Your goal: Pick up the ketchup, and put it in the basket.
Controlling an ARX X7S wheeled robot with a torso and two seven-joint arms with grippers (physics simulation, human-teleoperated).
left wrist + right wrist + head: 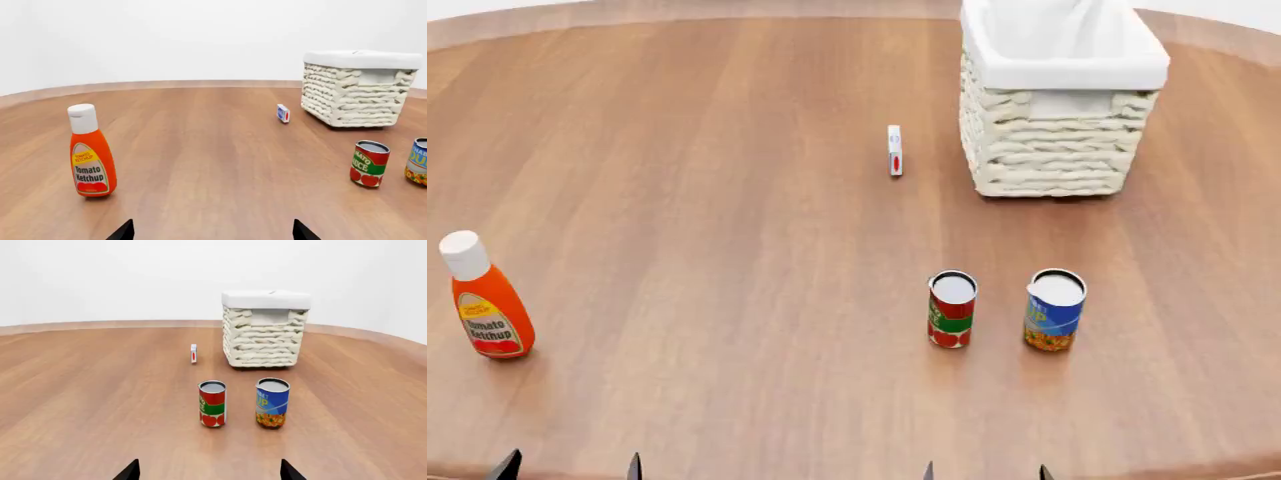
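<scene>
The ketchup (pixel 486 308) stands upright at the table's near left, an orange-red bottle with a white cap; it also shows in the left wrist view (pixel 91 152). The basket (pixel 1060 98), cream wicker with a white liner, stands at the far right; it shows in the left wrist view (pixel 355 88) and the right wrist view (pixel 264 329). My left gripper (pixel 569 468) is open and empty at the near edge, just right of the ketchup and short of it. My right gripper (pixel 985 472) is open and empty near the front edge, below the cans.
A red-green can (pixel 952 309) and a blue can (pixel 1054 309) stand side by side in front of the basket. A small white-red box (pixel 894 150) stands left of the basket. The round wooden table (pixel 721 200) curves away at the back.
</scene>
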